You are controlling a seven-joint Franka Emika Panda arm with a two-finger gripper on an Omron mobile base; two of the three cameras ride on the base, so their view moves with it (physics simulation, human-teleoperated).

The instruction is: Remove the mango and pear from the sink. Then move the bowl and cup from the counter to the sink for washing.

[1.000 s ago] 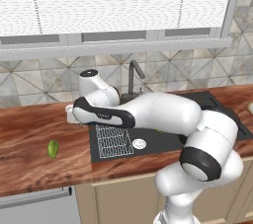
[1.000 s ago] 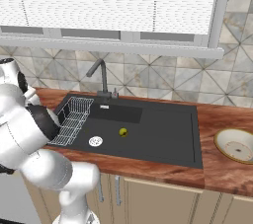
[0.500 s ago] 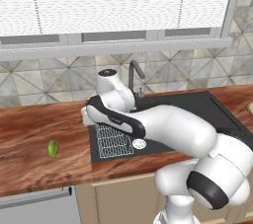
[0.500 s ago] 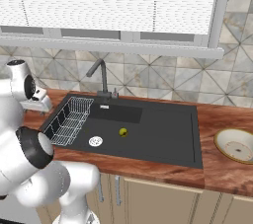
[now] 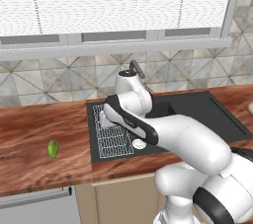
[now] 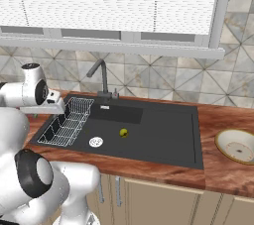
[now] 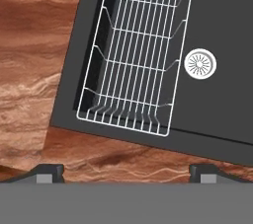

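Observation:
My gripper point(image 7: 127, 171) is open, its fingertips point(image 7: 49, 172) far apart with nothing between them. It hangs above the white wire rack point(image 7: 138, 55) at the left end of the black sink point(image 6: 163, 140). From the two base cameras the gripper point(image 5: 105, 119) point(image 6: 58, 106) hovers over that rack point(image 5: 114, 136) point(image 6: 69, 124). A small yellow-green fruit point(image 6: 123, 132), probably the pear, lies on the basin floor. A green oval fruit point(image 5: 53, 149), probably the mango, rests on the counter point(image 5: 29, 164) left of the sink. The beige bowl point(image 6: 240, 145) sits on the counter to the sink's right. The cup is out of view.
The dark faucet point(image 6: 99, 73) point(image 5: 136, 67) rises behind the sink against the tiled wall. A round drain point(image 7: 200, 63) point(image 6: 96, 141) sits right of the rack. Wood-grain counter point(image 7: 29, 45) borders the sink's left and front edges.
The arm has swung right, from over the counter left of the sink to above the wire rack. Both fruits and the bowl have stayed where they were.

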